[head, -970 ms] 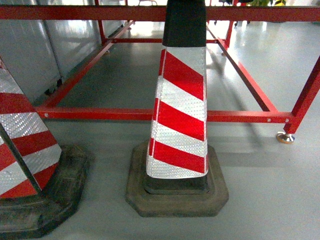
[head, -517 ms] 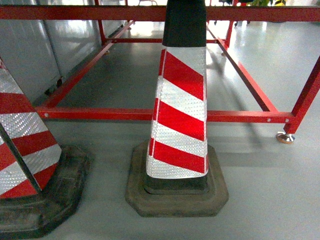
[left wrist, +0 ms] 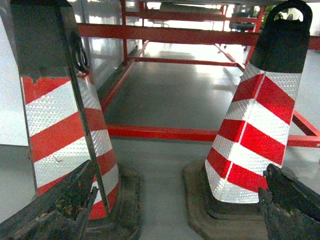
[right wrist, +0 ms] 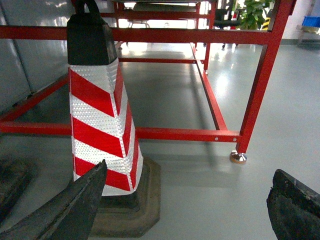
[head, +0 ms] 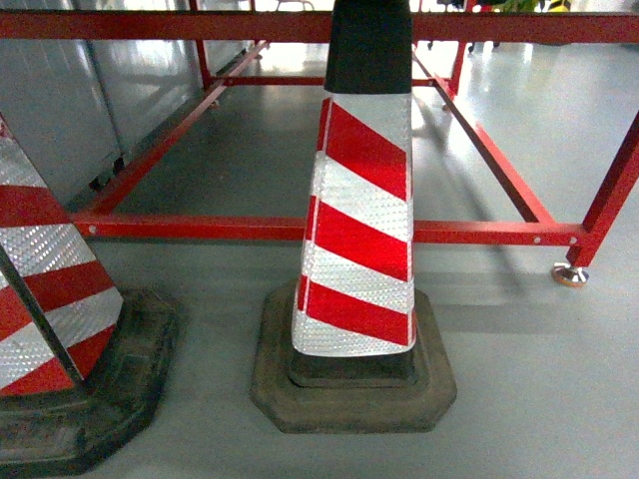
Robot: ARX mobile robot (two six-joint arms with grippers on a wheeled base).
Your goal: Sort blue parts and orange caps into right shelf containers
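No blue parts, orange caps or shelf containers show clearly in any view. My left gripper (left wrist: 177,175) is open low over the grey floor. Its dark worn fingers (left wrist: 70,200) frame the gap between two striped traffic cones, and nothing is held. My right gripper (right wrist: 189,172) is also open and empty. One of its fingers sits in front of a cone's base and the other at the right edge of the view. Neither gripper appears in the head view.
A red-and-white cone (head: 359,230) on a black rubber base stands right ahead, and a second cone (head: 40,289) stands at the left. Behind them runs a low red steel frame (head: 250,228) with a levelling foot (head: 570,274). A small blue shape (right wrist: 311,21) lies far off, too small to identify.
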